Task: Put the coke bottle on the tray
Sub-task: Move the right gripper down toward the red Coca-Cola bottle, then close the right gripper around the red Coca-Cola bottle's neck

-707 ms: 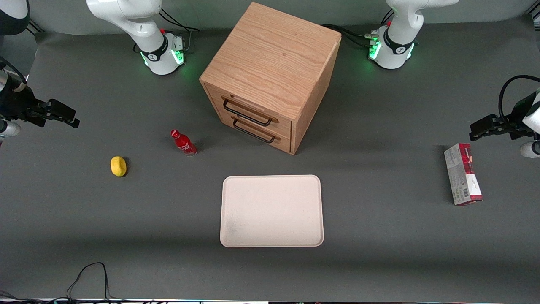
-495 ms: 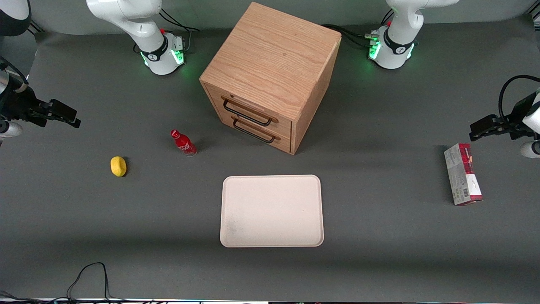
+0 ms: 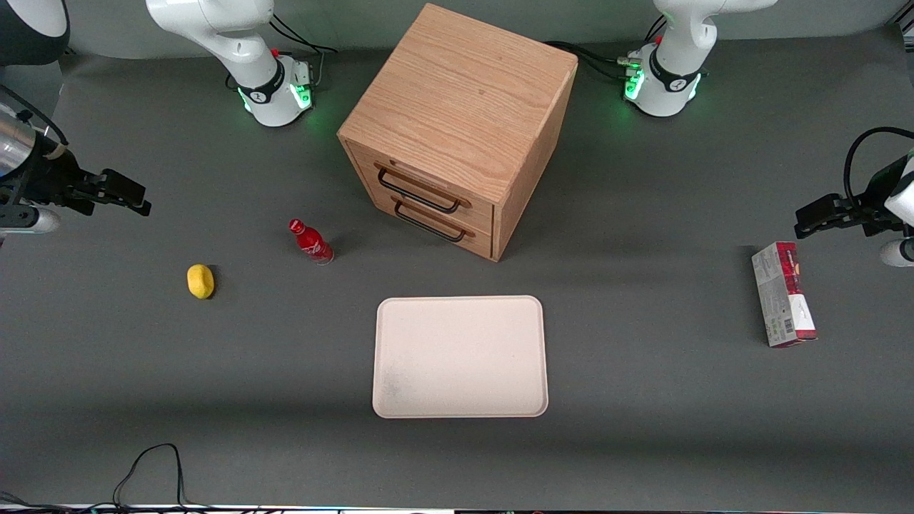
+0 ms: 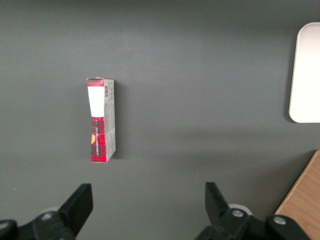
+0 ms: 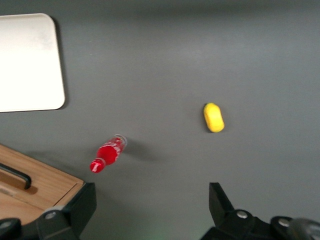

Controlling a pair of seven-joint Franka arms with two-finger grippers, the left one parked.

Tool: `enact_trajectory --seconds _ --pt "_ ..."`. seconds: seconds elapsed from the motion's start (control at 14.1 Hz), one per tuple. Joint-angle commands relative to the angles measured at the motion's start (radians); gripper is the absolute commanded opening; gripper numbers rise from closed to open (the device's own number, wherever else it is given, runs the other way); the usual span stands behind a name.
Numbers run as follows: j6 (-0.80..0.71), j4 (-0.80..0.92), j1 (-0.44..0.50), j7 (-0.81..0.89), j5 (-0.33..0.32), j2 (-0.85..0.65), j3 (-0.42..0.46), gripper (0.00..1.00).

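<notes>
The bottle (image 3: 310, 242) stands on the table between the lemon (image 3: 201, 281) and cabinet (image 3: 457, 128), farther from the camera than the tray (image 3: 460, 356). Its white script is unreadable. The gripper (image 3: 136, 200) hovers near the working arm's end, fingers apart, empty, its arm cut off.

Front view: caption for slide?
Open pincer hovers toward working arm's end; coke bottle stands on table, tray bare.

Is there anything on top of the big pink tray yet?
No. The tray is bare. The coke bottle stands on the table, between the lemon and the wooden cabinet. The gripper hangs open at the working arm's end.
</notes>
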Motion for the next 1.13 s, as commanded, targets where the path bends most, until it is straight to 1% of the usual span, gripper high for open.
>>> enact_trajectory --seconds 0.0,0.14,0.21,0.28,0.42,0.49,0.71,0.78,0.92,0.99,1.06 --pt "0.015 -0.015 0.022 0.057 0.042 0.021 0.040 1.00" --pt "0.033 -0.017 0.023 0.113 0.071 0.050 0.076 1.00" --pt "0.062 -0.017 0.041 0.147 0.077 0.070 0.092 1.00" --pt "0.085 -0.017 0.061 0.172 0.077 0.096 0.104 1.00" --pt "0.102 -0.027 0.066 0.187 0.065 0.140 0.145 1.00" --pt "0.114 -0.056 0.068 0.192 0.057 0.146 0.152 1.00" --pt "0.248 -0.182 0.086 0.198 0.048 0.133 0.155 1.00" --pt "0.292 -0.222 0.094 0.228 0.045 0.133 0.159 1.00" --pt "0.346 -0.309 0.095 0.264 0.013 0.125 0.202 1.00" --pt "0.364 -0.361 0.095 0.267 -0.001 0.108 0.204 1.00" --pt "0.410 -0.424 0.095 0.267 -0.001 0.066 0.204 1.00"
